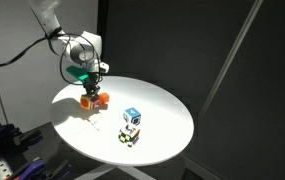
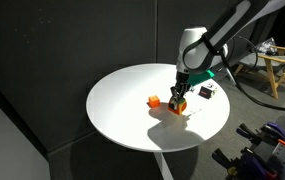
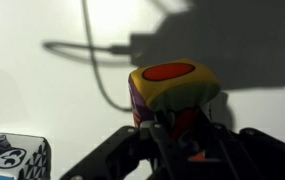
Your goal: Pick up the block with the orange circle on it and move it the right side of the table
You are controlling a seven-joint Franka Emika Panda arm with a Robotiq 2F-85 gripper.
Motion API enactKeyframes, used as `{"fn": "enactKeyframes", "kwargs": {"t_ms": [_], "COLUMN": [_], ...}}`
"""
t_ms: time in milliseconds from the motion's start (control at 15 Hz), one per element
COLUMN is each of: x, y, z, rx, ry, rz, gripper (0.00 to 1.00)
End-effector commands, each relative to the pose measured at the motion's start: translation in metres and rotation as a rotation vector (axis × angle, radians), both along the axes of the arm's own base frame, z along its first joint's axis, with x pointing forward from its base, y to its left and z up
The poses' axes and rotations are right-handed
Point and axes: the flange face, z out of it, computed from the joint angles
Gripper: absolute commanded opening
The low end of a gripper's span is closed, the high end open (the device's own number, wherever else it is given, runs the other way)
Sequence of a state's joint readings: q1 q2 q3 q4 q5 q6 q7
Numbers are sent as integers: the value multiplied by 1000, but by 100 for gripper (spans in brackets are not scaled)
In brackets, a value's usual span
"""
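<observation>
The block with the orange circle (image 3: 172, 85) has a yellow top with a red-orange round mark and a purplish side. It sits between my gripper's (image 3: 178, 128) dark fingers, which are shut on it. In both exterior views the gripper (image 1: 90, 90) (image 2: 180, 95) holds the block (image 1: 87, 101) (image 2: 178, 105) over the round white table (image 1: 167, 105) (image 2: 122, 100). Whether the block touches the tabletop, and how high it is held, I cannot tell.
A small plain orange cube (image 1: 104, 98) (image 2: 153, 101) lies close beside the gripper. A blue-topped white cube (image 1: 132, 117) stands beside a patterned cube (image 1: 129, 135) nearby; it also shows in an exterior view (image 2: 206, 92). A black-and-white patterned cube (image 3: 12, 158) shows at the wrist view's corner.
</observation>
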State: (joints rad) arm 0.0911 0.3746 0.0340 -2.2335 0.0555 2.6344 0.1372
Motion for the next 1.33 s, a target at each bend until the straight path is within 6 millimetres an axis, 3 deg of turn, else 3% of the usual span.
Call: {"fn": "enactKeyframes", "kwargs": {"t_ms": [0, 333, 400, 1200, 1267], "x": [8, 11, 8, 9, 9], "y": [-14, -20, -20, -20, -20], "z": [8, 14, 5, 6, 6], "rx": [20, 21, 11, 12, 12], "ry": [-3, -20, -8, -10, -10], "rz": [-161, -258, -216, -235, -235], "gripper": [9, 8, 31, 31, 9]}}
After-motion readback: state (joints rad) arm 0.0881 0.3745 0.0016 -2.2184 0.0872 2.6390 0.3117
